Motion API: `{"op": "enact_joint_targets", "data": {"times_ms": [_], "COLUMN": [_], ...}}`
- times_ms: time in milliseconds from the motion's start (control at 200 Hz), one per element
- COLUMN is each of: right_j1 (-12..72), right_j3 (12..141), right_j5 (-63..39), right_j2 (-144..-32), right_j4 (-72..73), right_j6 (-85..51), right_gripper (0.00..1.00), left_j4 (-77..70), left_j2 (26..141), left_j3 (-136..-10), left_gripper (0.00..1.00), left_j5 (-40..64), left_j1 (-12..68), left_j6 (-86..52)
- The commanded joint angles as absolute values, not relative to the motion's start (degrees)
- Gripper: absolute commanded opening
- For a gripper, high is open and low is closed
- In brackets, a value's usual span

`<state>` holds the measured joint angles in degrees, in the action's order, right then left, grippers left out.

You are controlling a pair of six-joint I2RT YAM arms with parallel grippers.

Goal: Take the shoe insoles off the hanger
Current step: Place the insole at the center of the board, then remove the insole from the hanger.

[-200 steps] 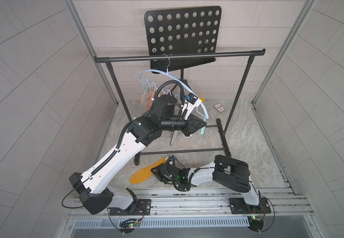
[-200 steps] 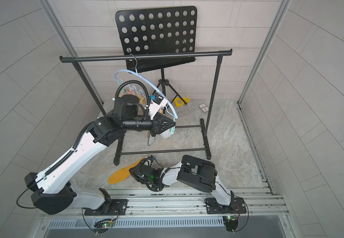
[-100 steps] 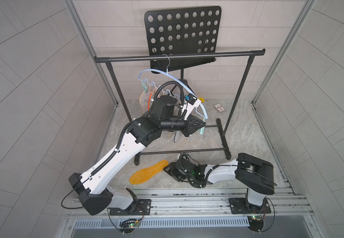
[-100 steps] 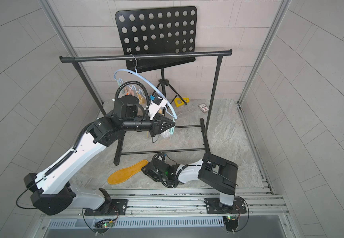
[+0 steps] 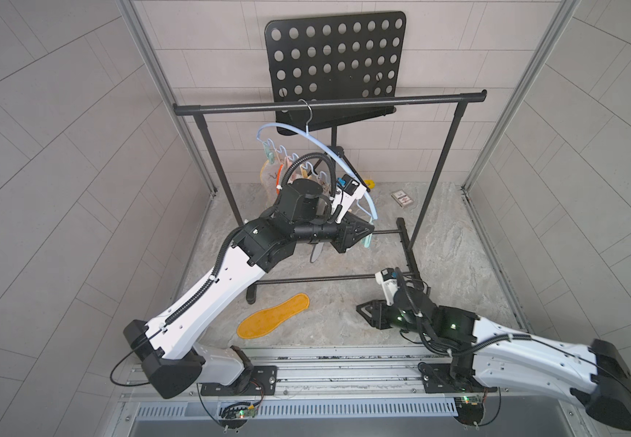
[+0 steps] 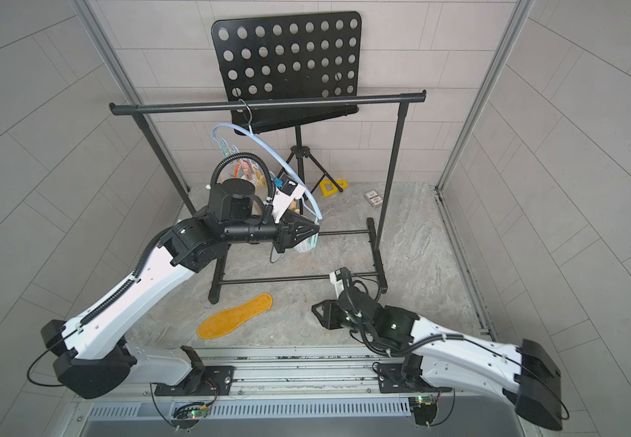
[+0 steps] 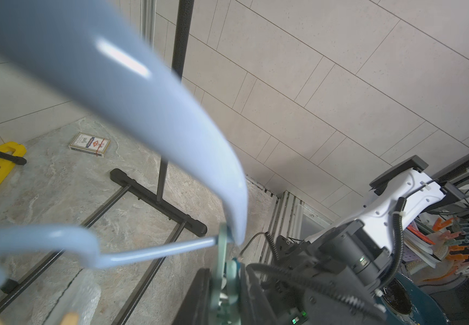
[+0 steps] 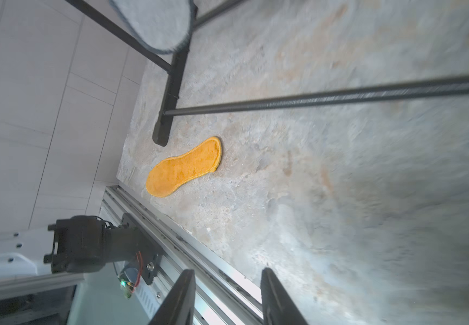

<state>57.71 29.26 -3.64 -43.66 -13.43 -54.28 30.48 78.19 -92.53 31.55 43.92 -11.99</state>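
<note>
Insoles thin, light, floppy. Pinch edge near clip, pull downward. Mustard-yellow insole (image 5: 273, 316) flat on floor beside garment rack (image 5: 329, 104) foot. Grey insole (image 8: 154, 25) hangs inside rack, under hanger (image 5: 329, 151) hooked on rack top bar. Jaws: left gripper (image 5: 365, 232) clamped on mint clip (image 7: 223, 270) at hanger end; right gripper (image 8: 226, 274) parted, empty, low before rack. Rack rails crowd reach from below.

Mustard insole (image 5: 273, 317) flat on floor (image 5: 457, 246); blue hanger (image 7: 157, 112) aslant on rail (image 5: 329, 104).

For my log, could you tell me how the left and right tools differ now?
The left tool is raised at the hanger, pinching a mint clip; the right tool sits low over the floor. Left jaws are closed; right jaws stand apart, empty. Both are black.
</note>
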Motion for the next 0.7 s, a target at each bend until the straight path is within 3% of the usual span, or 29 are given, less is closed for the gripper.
{"op": "enact_joint_targets", "data": {"times_ms": [0, 125, 205, 440, 470, 535, 590, 691], "right_j1": [55.0, 53.4, 53.5, 53.4, 53.4, 53.4, 53.4, 53.4], "right_j3": [27.7, 27.7, 26.9, 26.5, 26.5, 26.4, 26.2, 26.1], "right_j5": [0.0, -0.4, -0.5, 2.8, 3.1, 3.2, 3.3, 4.0], "right_j2": [-33.3, -22.5, -18.8, -20.4, -20.6, -20.4, -20.0, -19.6], "right_j4": [-28.9, -35.4, -35.8, -35.5, -35.6, -35.5, -35.5, -35.6], "right_j6": [-40.6, -32.3, -33.8, -33.2, -33.2, -33.3, -33.4, -33.7], "right_gripper": [0.40, 0.39, 0.39, 0.38, 0.38, 0.39, 0.39, 0.40], "left_j4": [32.7, 32.8, 32.9, 33.4, 33.5, 34.0, 34.6, 35.7], "left_j2": [77.0, 76.7, 76.6, 75.5, 75.3, 74.9, 74.6, 73.0], "left_j3": [-91.5, -91.6, -91.5, -90.6, -90.5, -90.1, -89.9, -88.9], "left_gripper": [0.20, 0.21, 0.21, 0.24, 0.29, 0.53, 0.64, 0.72], "left_j5": [30.5, 29.4, 28.6, 26.7, 26.8, 26.6, 26.7, 27.6], "left_j1": [43.9, 43.9, 43.9, 43.9, 43.9, 43.9, 43.9, 43.9], "left_j6": [-12.5, -12.3, -12.4, -12.7, -12.8, -12.7, -12.6, -12.4]}}
